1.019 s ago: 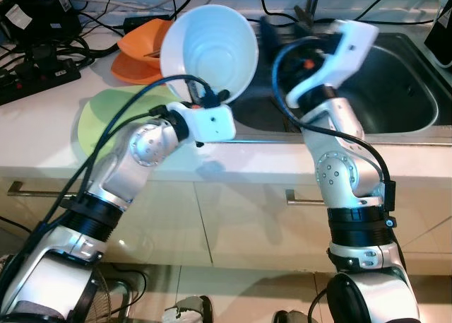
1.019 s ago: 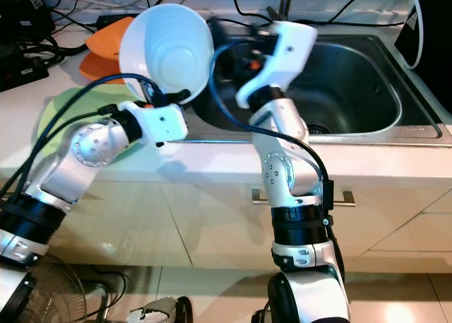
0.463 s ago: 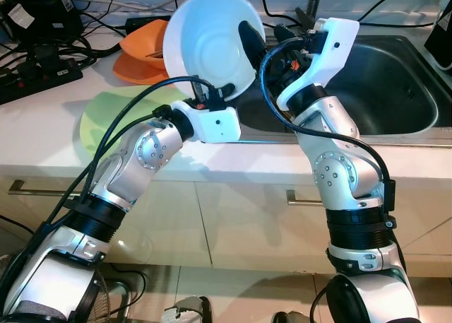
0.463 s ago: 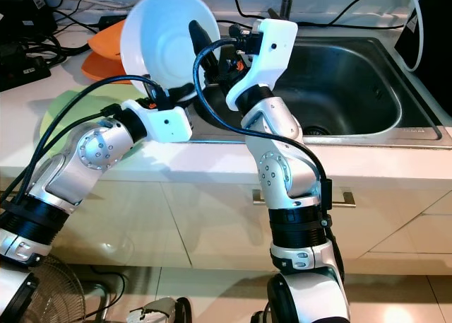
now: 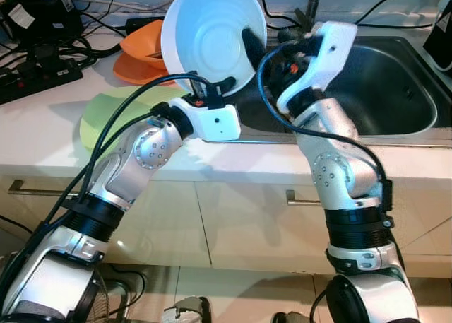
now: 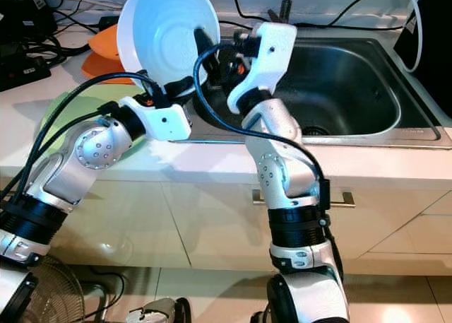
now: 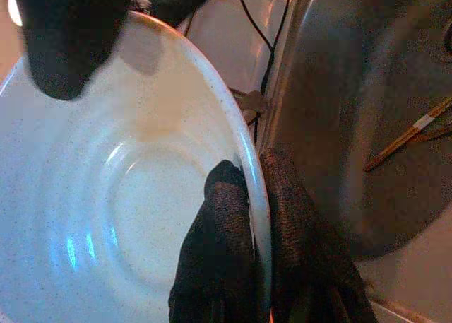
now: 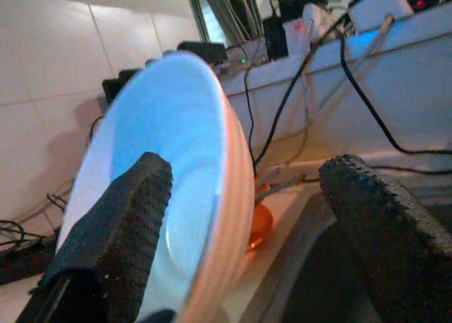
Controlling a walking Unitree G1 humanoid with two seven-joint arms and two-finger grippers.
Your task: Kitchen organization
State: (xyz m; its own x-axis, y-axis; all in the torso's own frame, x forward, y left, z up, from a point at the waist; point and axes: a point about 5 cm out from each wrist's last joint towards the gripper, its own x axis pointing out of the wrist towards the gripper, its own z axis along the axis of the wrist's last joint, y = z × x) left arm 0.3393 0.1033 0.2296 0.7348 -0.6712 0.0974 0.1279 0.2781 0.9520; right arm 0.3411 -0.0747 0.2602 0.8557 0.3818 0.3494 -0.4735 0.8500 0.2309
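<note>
A white bowl [image 5: 208, 44] is held up on its side above the counter, just left of the sink [image 5: 402, 90]. My left gripper [image 5: 212, 90] is shut on the bowl's lower rim; in the left wrist view its fingers [image 7: 226, 217] pinch the rim [image 7: 258, 196] from both sides. My right gripper [image 5: 265, 44] is open and straddles the bowl's right rim. One finger [image 8: 134, 217] lies inside the bowl [image 8: 169, 146], the other finger [image 8: 374, 210] stands apart outside it.
Stacked orange bowls [image 5: 138, 51] and a pale green plate [image 5: 106, 118] sit on the counter to the left. A power strip [image 5: 35, 75] and cables lie at the back left. Chopsticks [image 7: 409, 132] lie in the sink. The faucet [image 5: 311, 5] stands behind it.
My right gripper has swung left from over the sink and now has one finger inside the bowl. The left gripper has lifted and tilted the bowl slightly.
</note>
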